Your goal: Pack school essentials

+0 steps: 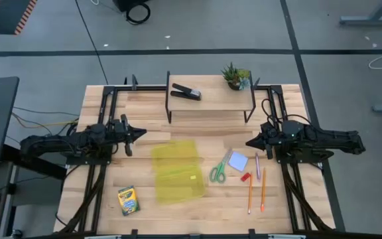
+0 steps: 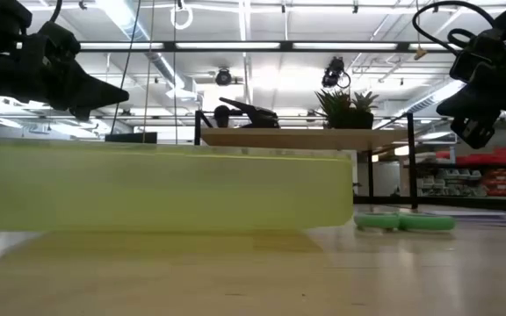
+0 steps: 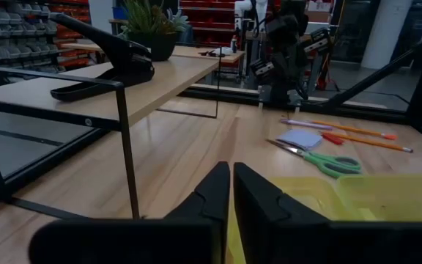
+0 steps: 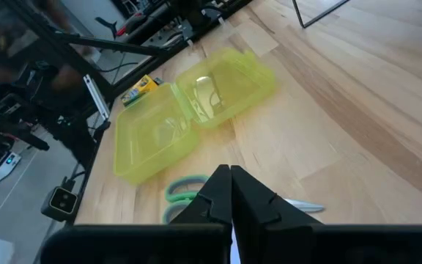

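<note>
Crayon box (image 1: 128,200) in high view, hidden at table level.

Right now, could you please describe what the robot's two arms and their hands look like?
Both arms are matte black with chunky jointed segments. The left hand and right hand each end in two dark, tapered, wedge-shaped fingers. Black cables loop off the right arm's wrist in the low view. No markings show.

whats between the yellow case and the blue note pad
The green-handled scissors lie between the open yellow case and the note pad, seen in the high view.
</note>
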Available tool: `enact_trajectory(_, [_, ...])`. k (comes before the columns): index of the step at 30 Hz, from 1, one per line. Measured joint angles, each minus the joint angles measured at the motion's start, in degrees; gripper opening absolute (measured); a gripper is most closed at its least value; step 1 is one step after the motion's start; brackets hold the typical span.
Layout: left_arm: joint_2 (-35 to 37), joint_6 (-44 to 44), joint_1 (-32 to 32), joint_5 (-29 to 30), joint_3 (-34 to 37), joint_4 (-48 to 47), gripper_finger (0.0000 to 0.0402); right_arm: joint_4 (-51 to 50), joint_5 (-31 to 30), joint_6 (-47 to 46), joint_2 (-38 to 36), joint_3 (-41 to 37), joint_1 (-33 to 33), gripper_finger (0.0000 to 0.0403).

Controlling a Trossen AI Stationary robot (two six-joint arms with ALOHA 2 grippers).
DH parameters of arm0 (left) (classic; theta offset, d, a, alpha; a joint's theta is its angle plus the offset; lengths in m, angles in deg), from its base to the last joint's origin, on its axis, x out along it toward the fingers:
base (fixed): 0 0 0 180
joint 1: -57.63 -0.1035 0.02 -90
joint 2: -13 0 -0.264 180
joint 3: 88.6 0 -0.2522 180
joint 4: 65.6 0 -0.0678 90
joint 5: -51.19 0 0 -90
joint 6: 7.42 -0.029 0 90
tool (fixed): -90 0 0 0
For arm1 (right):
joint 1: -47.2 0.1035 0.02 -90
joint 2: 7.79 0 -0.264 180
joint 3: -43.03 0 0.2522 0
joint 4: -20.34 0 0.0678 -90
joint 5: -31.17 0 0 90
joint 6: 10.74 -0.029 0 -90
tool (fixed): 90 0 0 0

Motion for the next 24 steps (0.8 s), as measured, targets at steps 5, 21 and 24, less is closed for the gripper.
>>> enact_trajectory(5, [0.0,0.0,0.0,0.0,0.0,0.0,0.0029,0.0,0.0,0.0,0.0,0.0,0.0,0.0008])
enact_trajectory(21, [0.0,0.0,0.0,0.0,0.0,0.0,0.0025,0.0,0.0,0.0,0.0,0.0,0.0,0.0008])
enact_trajectory(24, [0.0,0.0,0.0,0.0,0.0,0.0,0.0027,0.0,0.0,0.0,0.0,0.0,0.0,0.0008])
